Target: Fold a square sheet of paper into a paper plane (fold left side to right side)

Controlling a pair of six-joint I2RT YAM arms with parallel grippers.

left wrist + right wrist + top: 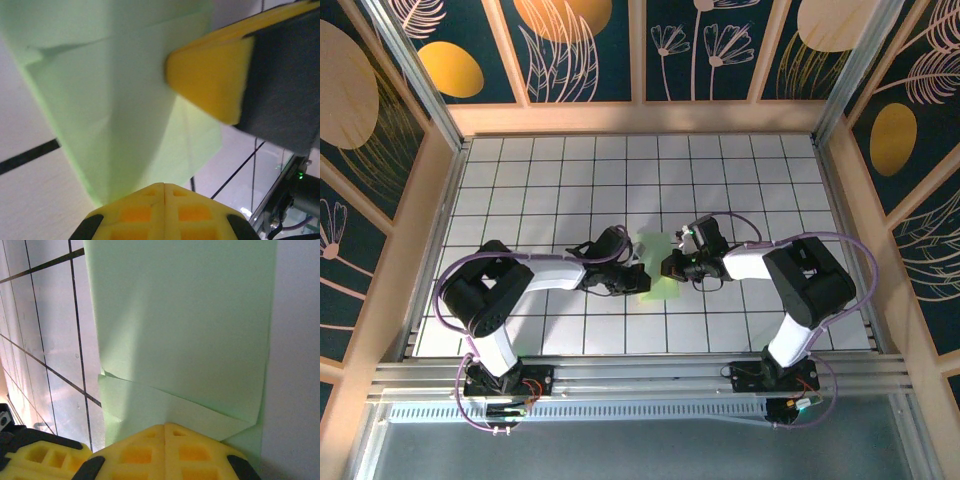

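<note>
The square sheet of paper [655,250] lies on the tiled table as a folded, creased pale green shape, a long panel with overlapping flaps rather than a narrow dart. My left gripper [642,281] is shut, and its tip rests at the paper's left edge [110,100]. From the right, my right gripper [668,266] is also shut, its tip set against a folded flap of the paper [185,315]. In the left wrist view my left gripper [165,187] faces the right arm's yellow fingers [210,80] across the paper. The right gripper [165,426] has nothing visibly pinched between its pads.
White tiled table [540,180] with dark grid lines, walled by patterned panels on three sides. An aluminium rail [640,375] carries both arm bases at the near edge. The left arm's yellow finger [35,457] shows low and left in the right wrist view.
</note>
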